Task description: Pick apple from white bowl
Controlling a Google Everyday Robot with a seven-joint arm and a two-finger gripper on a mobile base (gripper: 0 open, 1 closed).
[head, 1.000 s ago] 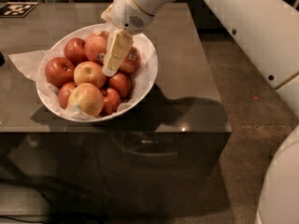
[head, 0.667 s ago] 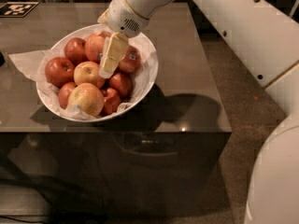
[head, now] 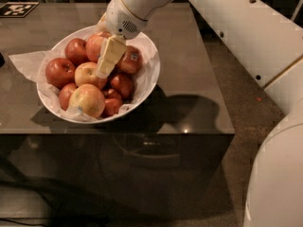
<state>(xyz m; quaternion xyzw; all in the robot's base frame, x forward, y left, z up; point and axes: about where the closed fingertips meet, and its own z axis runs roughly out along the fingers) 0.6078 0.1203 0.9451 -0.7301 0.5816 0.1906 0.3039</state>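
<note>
**HAND SLIDES LEFT OVER THE FRUIT AS THE PICK CLOSES IN**

My hand [head: 102, 73] has moved leftward across the white bowl [head: 152, 74] in the past second. It has left the gap beside the dark red stickered apple [head: 132, 63], and its tip now lies over the right shoulder of the apple [head: 85, 76]. This is the pinkish-red one with the pale yellow blush, sitting in the middle of the heap. My arm has swung further into view above it. I read the shift as a final lining-up rather than a lift, because the apple sits level with its neighbours and has not risen. My hand is open, though I see it only edge-on and cannot tell whether it is closing. I also cannot tell whether it truly touches the skin.

The bowl stands on the dark counter [head: 189, 96] towards its left side. It is lined with crumpled white paper [head: 23, 63] that spills over the left rim. It holds a close pile of red and yellow-red apples, each touching the next. A large pale apple [head: 87, 101] sits at the front and redder ones ring the back. With the fruit packed this tightly, I judge that a neighbour may get nudged.
</note>
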